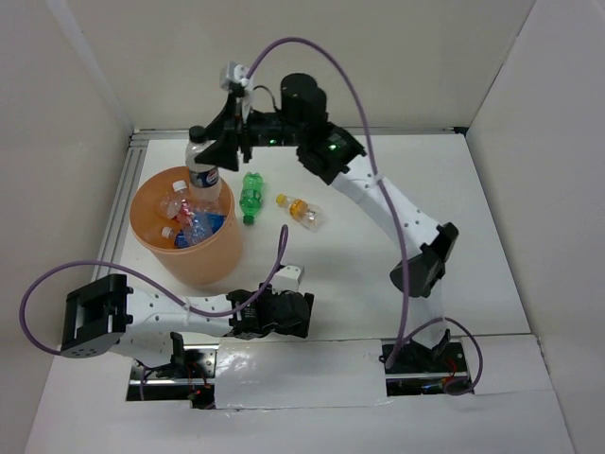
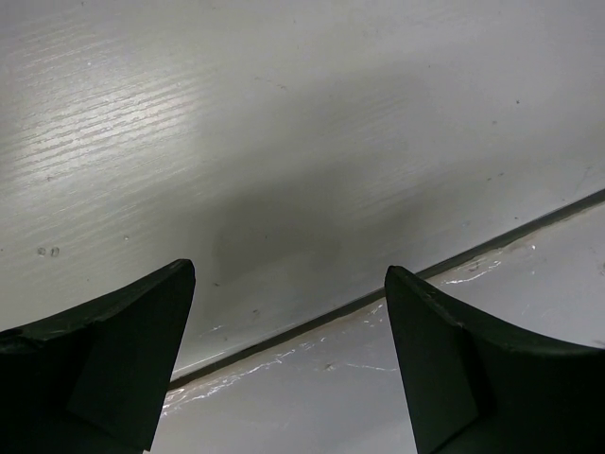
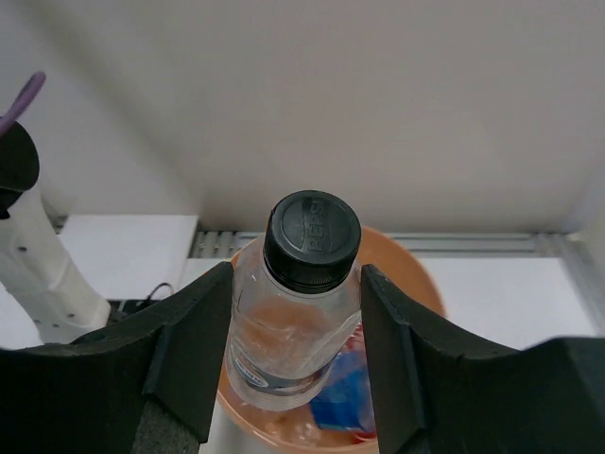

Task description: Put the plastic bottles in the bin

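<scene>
White walls enclose the table (image 1: pixel 454 284). By its left edge stands the bin (image 1: pixel 203 265), with several bottles (image 1: pixel 189 225) inside. The right gripper (image 3: pixel 296 284) clamps a dark-capped bottle (image 3: pixel 302 322) above the bin's far rim. A green bottle (image 1: pixel 250 197) and an orange-capped bottle (image 1: pixel 301 210) lie just right of the bin. The left gripper (image 2: pixel 288 274) gapes wide over the near edge.

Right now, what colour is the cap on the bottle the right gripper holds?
Black. The cap shows best in the right wrist view.
</scene>
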Robot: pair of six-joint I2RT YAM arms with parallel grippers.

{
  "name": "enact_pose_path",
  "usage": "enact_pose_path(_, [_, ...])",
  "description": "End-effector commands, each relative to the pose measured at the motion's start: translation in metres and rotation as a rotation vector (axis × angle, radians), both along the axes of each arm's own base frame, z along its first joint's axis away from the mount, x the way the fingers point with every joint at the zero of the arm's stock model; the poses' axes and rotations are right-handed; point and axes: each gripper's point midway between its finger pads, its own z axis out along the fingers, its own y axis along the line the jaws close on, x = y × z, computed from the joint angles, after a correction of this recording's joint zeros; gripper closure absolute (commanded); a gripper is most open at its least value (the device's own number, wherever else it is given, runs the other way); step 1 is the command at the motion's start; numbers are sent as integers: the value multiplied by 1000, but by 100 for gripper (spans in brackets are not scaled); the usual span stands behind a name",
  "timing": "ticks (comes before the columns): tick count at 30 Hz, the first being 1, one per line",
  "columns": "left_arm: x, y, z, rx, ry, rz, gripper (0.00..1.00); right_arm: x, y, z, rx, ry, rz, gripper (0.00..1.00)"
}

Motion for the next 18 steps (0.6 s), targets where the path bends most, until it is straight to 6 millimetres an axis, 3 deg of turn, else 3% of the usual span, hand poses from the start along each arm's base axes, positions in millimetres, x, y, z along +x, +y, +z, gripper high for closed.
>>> enact_pose_path(1, [7,-12,15,-25,-45,-3,6,-8,31,-12,31,98,78,83])
enact_pose_path(3, [8,-12,15,-30,-49,13,6,-3,43,-36,-6,136,76,72])
enact_pose_path(4, [8,-9,15,-31,-49,14,6,0,43,-39,-15,148,57,63])
enact_pose_path(5, [10,-9,16,-29,-59,20,6,10,45,-45,-18,157,14,33])
enact_pose_path(6, [10,-9,16,-29,-59,20,6,18,43,-52,-33,174,-13,21])
enact_pose_path(8, [16,-10,25,-38,-94,27,6,29,37,-57,-49,179,-42,9])
enact_pose_path(9, [20,-18,36,-65,-109,34,5,38,26,-49,-38,171,-66,0])
enact_pose_path(10, [23,-17,40,-54,-129,35,5,44,20,-50,-50,175,-83,0])
enact_pose_path(11, [26,-19,45,-58,-145,36,5,49,9,-37,-36,163,-100,0])
enact_pose_path(14, [38,-25,65,-83,-202,76,1,85,-37,-28,-50,177,-206,0])
enact_pose_path(15, [42,-31,75,-98,-221,90,1,111,-67,-29,-56,183,-278,0])
enact_pose_path(17, [56,-29,80,-88,-228,152,3,129,-110,-27,-85,183,-363,0])
enact_pose_path(18, [70,-26,83,-91,-224,205,6,158,-152,-41,-110,211,-456,0])
